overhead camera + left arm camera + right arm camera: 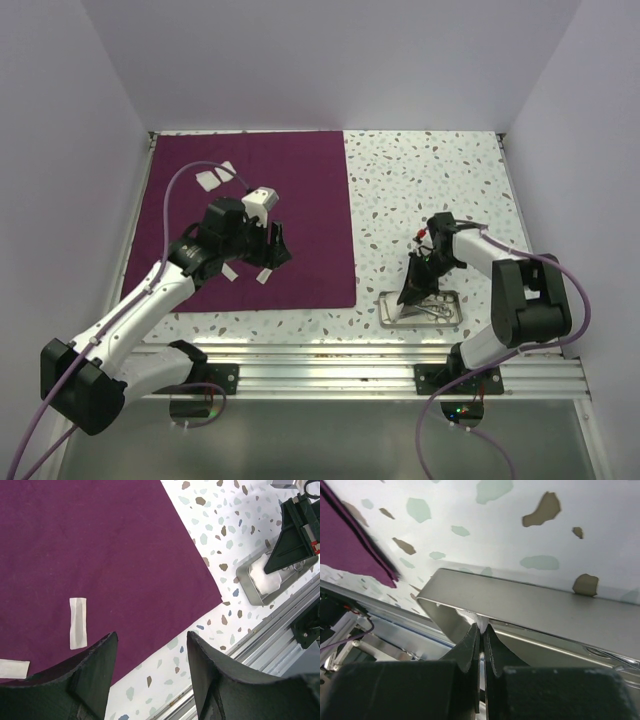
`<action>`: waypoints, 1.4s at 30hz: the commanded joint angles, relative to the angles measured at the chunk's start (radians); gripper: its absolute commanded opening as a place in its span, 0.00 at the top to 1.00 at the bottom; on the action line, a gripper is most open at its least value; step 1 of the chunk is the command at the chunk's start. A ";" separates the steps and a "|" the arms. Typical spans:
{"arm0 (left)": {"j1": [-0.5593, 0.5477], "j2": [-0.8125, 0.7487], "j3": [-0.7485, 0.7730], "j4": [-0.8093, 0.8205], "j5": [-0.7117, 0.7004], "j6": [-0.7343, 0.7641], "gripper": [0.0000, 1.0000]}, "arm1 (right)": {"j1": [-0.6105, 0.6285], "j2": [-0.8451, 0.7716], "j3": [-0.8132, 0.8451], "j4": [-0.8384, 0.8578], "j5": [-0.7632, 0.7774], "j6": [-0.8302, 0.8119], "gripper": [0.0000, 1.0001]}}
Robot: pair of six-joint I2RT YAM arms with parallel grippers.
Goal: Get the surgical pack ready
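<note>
Bright, even overhead light, soft faint shadows, right pincer (pixel 481 628) blurred close up

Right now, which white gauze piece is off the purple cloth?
The bunched gauze wad in the steel tray, by the right tool; the flat white strips all lie on the purple cloth.

A white terrazzo surface (pixel 430 190), flecked with grey, brown and pale green chips, lies under both tools. It shows between the left tool (pixel 264 258) and the right tool (pixel 412 290) and reaches past the right tool to the walls. A ribbed aluminium rail (pixel 330 365) runs along the surface's near edge. It is close to the right tool and well apart from the left one. Plain pale lavender walls (pixel 330 60) enclose the surface, one far beyond the tools and one outward of each. A dull grey-green panel (pixel 330 440) lies on the rail's side away from the tools.
</note>
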 commanded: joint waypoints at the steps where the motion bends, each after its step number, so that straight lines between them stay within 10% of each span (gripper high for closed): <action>1: 0.011 -0.005 0.013 0.013 0.004 -0.010 0.39 | -0.004 0.007 0.002 -0.040 0.070 -0.006 0.99; 11: 0.011 -0.004 0.013 0.016 0.015 -0.019 0.39 | -0.004 -0.070 0.086 -0.160 0.144 -0.025 0.62; 18: 0.011 0.015 0.021 0.030 0.026 -0.021 0.39 | -0.004 -0.132 0.111 -0.235 0.138 -0.018 0.65; 24: 0.012 0.024 0.034 0.029 0.026 -0.027 0.39 | 0.004 -0.109 0.048 -0.152 0.055 0.011 0.89; 42: 0.133 0.096 0.178 -0.137 -0.013 -0.153 0.37 | 0.014 0.054 -0.001 0.049 0.004 0.025 0.59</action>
